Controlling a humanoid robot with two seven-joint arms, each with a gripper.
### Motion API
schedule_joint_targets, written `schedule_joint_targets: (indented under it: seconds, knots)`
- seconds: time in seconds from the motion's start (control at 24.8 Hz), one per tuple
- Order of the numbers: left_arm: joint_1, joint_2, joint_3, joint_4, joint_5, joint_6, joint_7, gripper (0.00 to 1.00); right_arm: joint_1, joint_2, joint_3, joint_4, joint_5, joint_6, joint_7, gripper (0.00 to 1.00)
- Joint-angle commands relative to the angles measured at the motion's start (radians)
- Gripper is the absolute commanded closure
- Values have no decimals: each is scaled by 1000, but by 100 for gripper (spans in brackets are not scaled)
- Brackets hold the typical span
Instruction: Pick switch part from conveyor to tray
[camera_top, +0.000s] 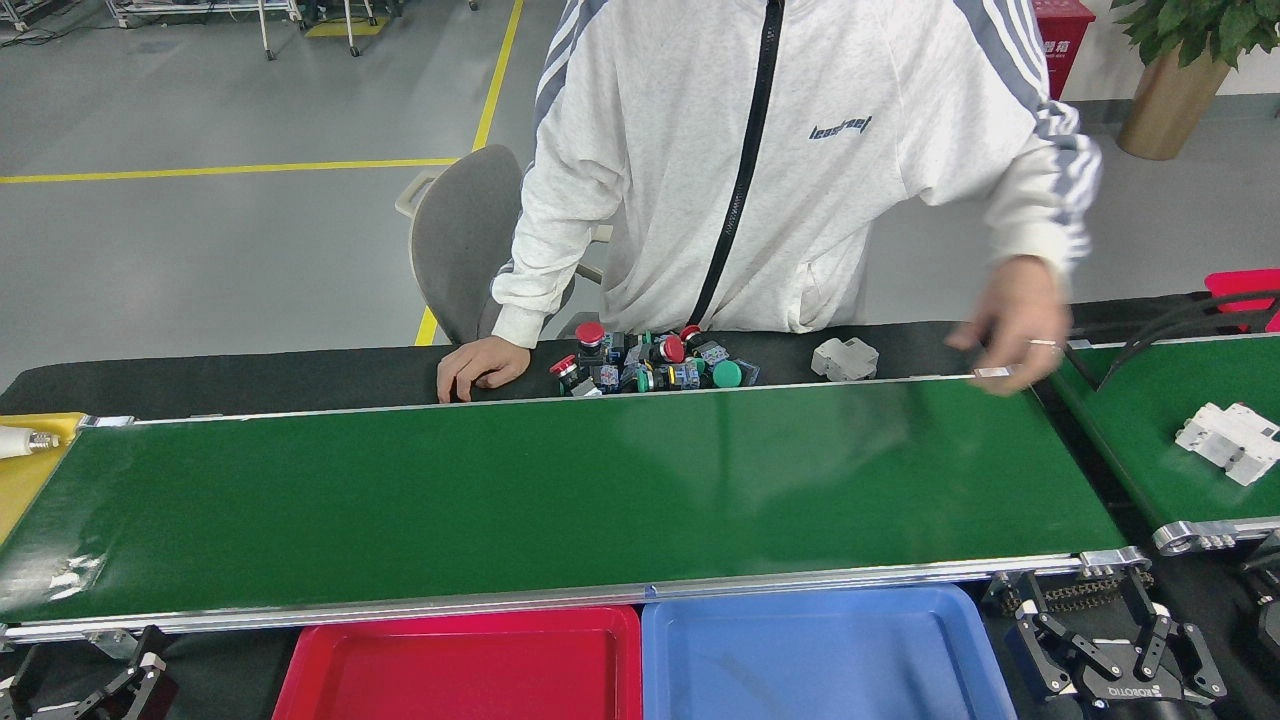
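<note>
2 trays sit against the near rail of the conveyor (560, 490): a red tray (460, 665) on the left and a blue tray (830, 655) on the right. The belt surface carries no part. The switch parts (650, 365) lie in a heap on the bench (250, 380) beyond the far rail, in front of a person (790, 160) whose hand (1010, 325) hovers over the belt's far right corner. The right end effector (1105, 650) rests low at the near right corner, fingers spread and grasping nothing. The left end effector (95, 690) is at the near left corner, mostly out of frame; it is open and holds nothing. Recommended procedure: hold both arms clear until 1 part lies on the belt and the hand is clear, then approach from above with fingers spread.
</note>
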Motion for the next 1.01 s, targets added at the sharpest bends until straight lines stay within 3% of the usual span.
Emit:
schedule_joint_targets:
  seconds: [0.0, 0.16, 0.61, 0.97]
  knots:
    - [-3, 9, -10, -17, 2, -25, 9, 0, -7, -11, -6, -11, 0, 2, -11, 0]
    - [-1, -4, -23, -35, 2, -96, 12, 0, -13, -8, -7, -9, 0, 7, -10, 0]
    - [-11, -1, -23, -38, 2, -96, 12, 0, -21, -15, -3, 2, 2, -1, 0, 0]
    - [-17, 7, -21, -55, -12, -90, 15, 0, -98, -22, -3, 54, 3, -8, 13, 0]
